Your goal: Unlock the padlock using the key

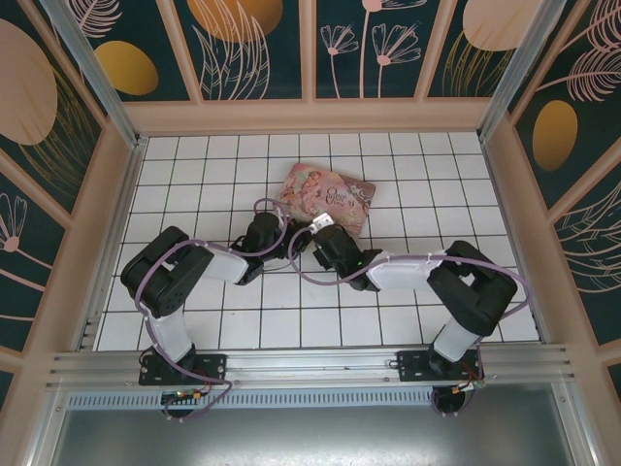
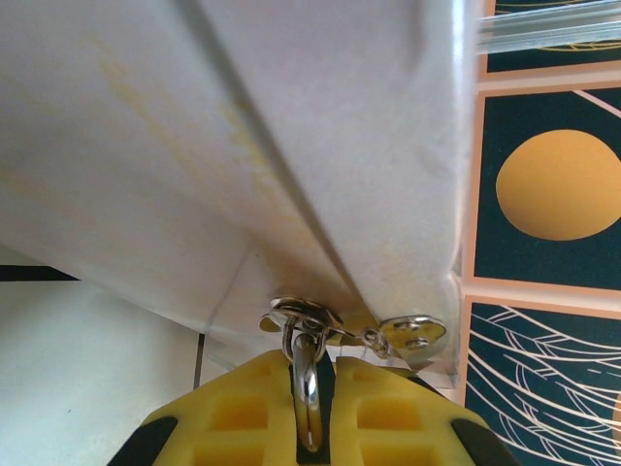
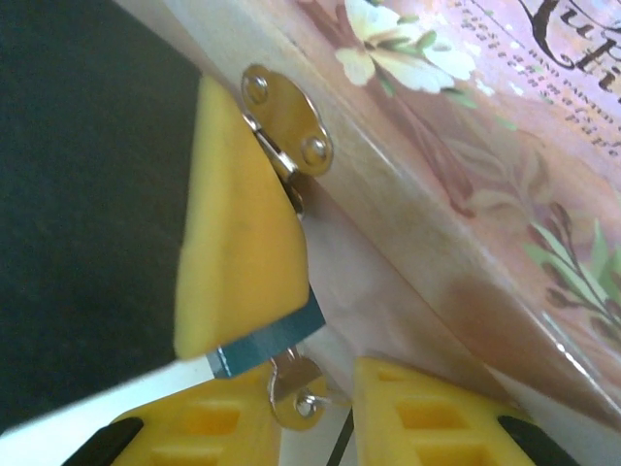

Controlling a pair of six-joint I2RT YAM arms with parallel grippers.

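Observation:
In the left wrist view my left gripper is shut on the body of the padlock, whose silvery shackle hangs from the hasp ring of the pink tin box. The right wrist view shows a left-gripper finger covering most of the padlock's blue body. The key juts from under that body, its round head showing. My right gripper stands round the key. Its left pad is beside the head and its right pad is apart from it. From above, both grippers meet at the box's near edge.
The box lies tilted on the white tiled floor, with its hasp plate on the near side and a small chained plate beside the ring. Patterned walls enclose the floor. A metal rail runs along the near edge.

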